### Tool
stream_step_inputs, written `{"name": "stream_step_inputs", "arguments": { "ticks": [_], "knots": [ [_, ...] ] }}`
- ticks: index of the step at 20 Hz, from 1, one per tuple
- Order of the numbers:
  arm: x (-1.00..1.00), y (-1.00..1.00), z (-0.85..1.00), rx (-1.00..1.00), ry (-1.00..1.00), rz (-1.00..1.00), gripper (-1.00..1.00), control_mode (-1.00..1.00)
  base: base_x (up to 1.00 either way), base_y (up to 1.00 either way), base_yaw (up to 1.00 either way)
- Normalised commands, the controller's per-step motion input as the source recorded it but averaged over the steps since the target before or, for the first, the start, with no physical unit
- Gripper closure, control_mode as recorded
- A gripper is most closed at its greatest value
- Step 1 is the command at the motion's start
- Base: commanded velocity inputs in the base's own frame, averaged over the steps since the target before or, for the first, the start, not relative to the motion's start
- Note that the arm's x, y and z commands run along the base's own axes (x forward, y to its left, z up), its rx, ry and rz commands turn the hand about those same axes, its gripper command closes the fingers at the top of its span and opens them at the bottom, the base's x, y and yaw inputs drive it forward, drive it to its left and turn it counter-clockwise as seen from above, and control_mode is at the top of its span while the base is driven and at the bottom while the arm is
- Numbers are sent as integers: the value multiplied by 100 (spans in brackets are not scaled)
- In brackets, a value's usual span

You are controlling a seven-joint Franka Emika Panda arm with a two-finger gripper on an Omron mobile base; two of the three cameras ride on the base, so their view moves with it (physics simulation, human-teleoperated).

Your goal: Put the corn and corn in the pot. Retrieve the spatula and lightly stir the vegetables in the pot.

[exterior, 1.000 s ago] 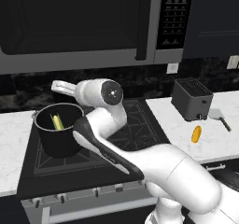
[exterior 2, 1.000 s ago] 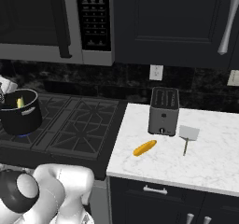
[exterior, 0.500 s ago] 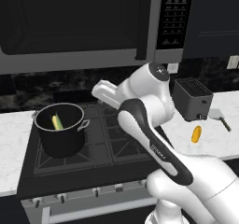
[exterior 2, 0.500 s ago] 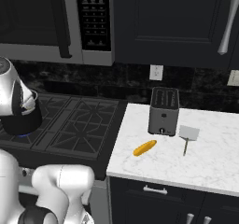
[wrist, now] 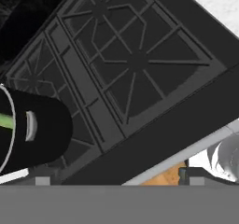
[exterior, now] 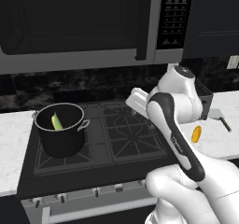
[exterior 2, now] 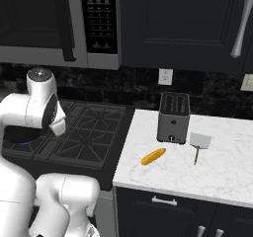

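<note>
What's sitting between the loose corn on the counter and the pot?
Nothing visible blocks it. The corn lies on the white counter in front of the toaster, with bare stove grates running from there to the pot.

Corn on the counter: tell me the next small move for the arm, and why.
Probably swing the arm right, toward the orange corn lying on the white counter in front of the toaster. One cob already sits in the pot on the stove; the hand view shows nothing held over the burners, and the spatula can wait.
</note>
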Motion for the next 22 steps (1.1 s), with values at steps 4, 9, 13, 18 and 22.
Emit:
{"name": "stream_step_inputs", "arguments": {
  "ticks": [4,9,13,18,22],
  "knots": [
    [0,-100,-35,-5,17,-11,-100,-100,0,0,0],
    [0,-100,-41,-4,18,-8,-100,-100,0,0,0],
    [1,-100,-46,-5,16,-6,-100,-100,0,0,0],
    [14,-93,-45,-7,14,-5,-100,-100,0,0,0],
    [10,-80,-29,-9,8,-5,-100,-100,0,0,0]
  ]
}}
